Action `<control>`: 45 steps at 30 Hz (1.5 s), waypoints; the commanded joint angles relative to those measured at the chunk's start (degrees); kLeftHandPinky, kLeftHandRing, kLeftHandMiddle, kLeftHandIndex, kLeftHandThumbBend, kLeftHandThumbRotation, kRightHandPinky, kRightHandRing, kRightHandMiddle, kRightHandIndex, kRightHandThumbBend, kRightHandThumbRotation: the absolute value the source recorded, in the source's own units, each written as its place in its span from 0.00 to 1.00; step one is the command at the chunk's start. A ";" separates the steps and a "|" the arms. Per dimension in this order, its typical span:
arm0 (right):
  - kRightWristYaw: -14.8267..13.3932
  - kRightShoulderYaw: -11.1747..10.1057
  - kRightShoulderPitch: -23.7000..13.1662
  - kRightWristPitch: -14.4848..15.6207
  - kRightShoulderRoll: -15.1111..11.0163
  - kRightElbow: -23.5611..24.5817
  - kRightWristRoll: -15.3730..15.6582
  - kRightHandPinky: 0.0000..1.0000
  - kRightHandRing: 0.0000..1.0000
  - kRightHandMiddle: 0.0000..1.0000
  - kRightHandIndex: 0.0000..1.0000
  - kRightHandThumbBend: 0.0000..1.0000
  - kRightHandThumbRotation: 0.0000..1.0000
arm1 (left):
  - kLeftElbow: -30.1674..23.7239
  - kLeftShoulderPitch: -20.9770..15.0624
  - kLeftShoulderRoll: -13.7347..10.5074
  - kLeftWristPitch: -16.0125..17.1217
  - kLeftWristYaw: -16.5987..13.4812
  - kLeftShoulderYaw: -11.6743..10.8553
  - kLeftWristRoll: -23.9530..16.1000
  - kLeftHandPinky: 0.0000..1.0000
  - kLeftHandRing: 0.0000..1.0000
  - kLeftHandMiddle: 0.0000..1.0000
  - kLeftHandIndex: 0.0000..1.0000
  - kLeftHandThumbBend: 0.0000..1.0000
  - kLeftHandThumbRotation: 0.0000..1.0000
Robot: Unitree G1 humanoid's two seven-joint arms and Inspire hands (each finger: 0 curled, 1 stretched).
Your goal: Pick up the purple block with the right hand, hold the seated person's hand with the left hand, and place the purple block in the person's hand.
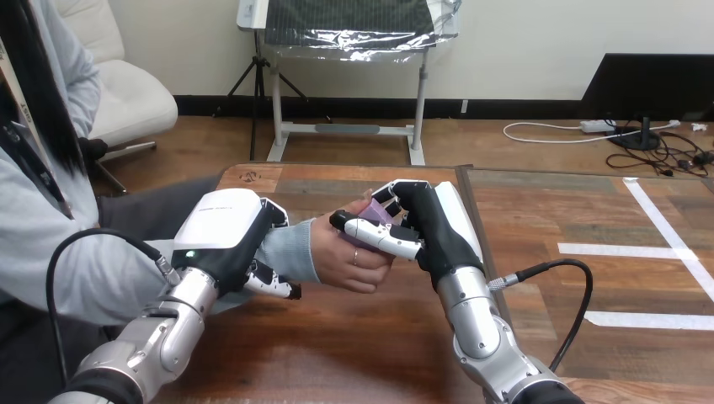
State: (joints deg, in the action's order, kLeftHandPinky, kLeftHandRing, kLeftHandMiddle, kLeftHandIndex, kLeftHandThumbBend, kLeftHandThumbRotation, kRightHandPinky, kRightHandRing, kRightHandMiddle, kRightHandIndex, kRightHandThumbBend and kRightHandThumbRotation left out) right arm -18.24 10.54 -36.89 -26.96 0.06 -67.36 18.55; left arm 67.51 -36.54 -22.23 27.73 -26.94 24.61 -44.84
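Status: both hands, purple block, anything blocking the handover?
Left hand curled round person's wrist. Right hand pinching small purple block just above person's hand. Nothing in the way.

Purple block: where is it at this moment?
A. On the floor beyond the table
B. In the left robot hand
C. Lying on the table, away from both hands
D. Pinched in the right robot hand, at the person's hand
D: the purple block sits between the thumb and fingers of the right robot hand, right at the person's hand, while the left robot hand is curled round the person's wrist.
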 commanded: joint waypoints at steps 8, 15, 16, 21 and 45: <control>0.36 1.39 -2.93 -0.15 0.26 2.50 1.43 0.06 0.10 0.15 0.16 0.35 0.44 | -1.55 -6.43 1.12 1.48 -2.76 -0.42 1.44 0.20 0.26 0.33 0.34 0.87 0.15; 0.12 1.64 -3.23 0.42 -0.19 2.35 2.28 0.07 0.11 0.16 0.18 0.37 0.45 | -1.85 -6.06 0.76 0.87 -3.83 -0.08 0.80 0.28 0.31 0.36 0.38 0.88 0.17; 0.03 1.65 -3.25 0.51 -0.22 2.35 2.40 0.07 0.11 0.17 0.18 0.38 0.46 | -1.89 -6.03 0.73 0.82 -3.97 -0.03 0.72 0.29 0.32 0.37 0.38 0.88 0.18; 0.24 1.38 -3.53 1.37 -0.67 2.31 2.66 0.17 0.21 0.26 0.27 0.47 0.51 | -2.39 -5.59 0.24 0.63 -4.58 0.32 0.23 0.37 0.39 0.43 0.45 0.89 0.21; 1.50 1.20 -5.14 -0.45 -5.41 0.40 4.44 0.75 0.82 0.85 0.87 0.97 0.75 | -5.57 -1.01 -2.11 3.96 -6.34 -1.33 2.30 0.89 0.88 0.87 0.92 0.99 0.45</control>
State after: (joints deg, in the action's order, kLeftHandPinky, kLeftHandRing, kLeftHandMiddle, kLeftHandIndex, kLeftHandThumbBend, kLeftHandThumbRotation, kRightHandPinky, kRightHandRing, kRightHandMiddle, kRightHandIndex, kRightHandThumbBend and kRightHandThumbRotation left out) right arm -17.59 11.66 -37.12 -25.78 -3.29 -67.45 23.07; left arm 66.04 -36.00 -22.98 30.10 -31.46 24.60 -44.33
